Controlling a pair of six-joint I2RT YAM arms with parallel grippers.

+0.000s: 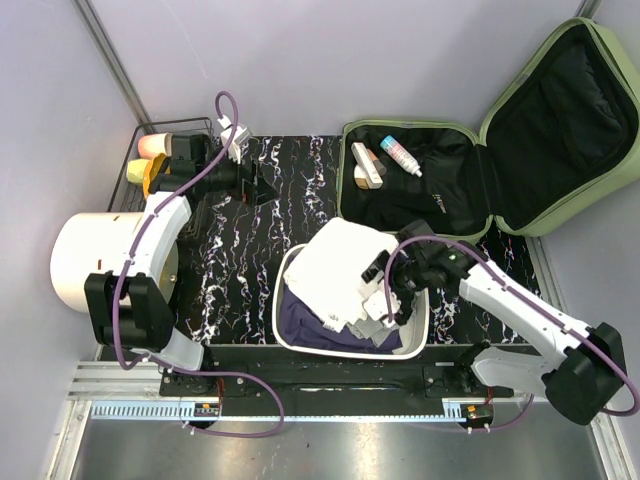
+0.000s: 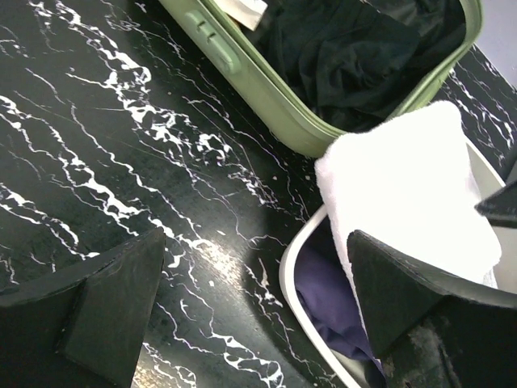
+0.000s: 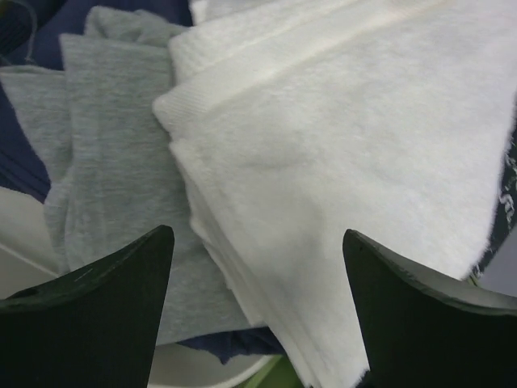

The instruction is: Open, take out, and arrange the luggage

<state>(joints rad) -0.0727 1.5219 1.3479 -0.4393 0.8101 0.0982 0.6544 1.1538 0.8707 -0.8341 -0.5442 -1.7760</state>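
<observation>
The large olive-green hard-shell suitcase (image 1: 455, 180) lies open at the far right of the black, white-veined marble-look table (image 1: 240, 250). Its lid leans back against the wall and shows black fabric lining. The right gripper (image 3: 257, 234) is not at the case. It hangs just in front of it, over the white oval plastic bin (image 1: 283, 300) that sits near the table's front edge. Its two dark wedge-shaped fingers stand wide apart with nothing between them, just above a folded, fluffy white towel (image 1: 345, 265).

The left gripper (image 2: 257, 238) hovers over bare tabletop to the left of the case, its jaws also spread wide and empty.

A small white bottle with a pink band (image 1: 403, 156) rests on the crumpled lining in the suitcase base.

The right wrist view best shows the towel's plush nap and ribbed edge, and the smooth grey knit cloth (image 3: 113, 162) lying beside and partly under it. The overhead view alone takes in the whole case. The left wrist view shows the suitcase's rounded green wall close to the bin, with navy fabric (image 2: 331, 299) tucked under the towel.
</observation>
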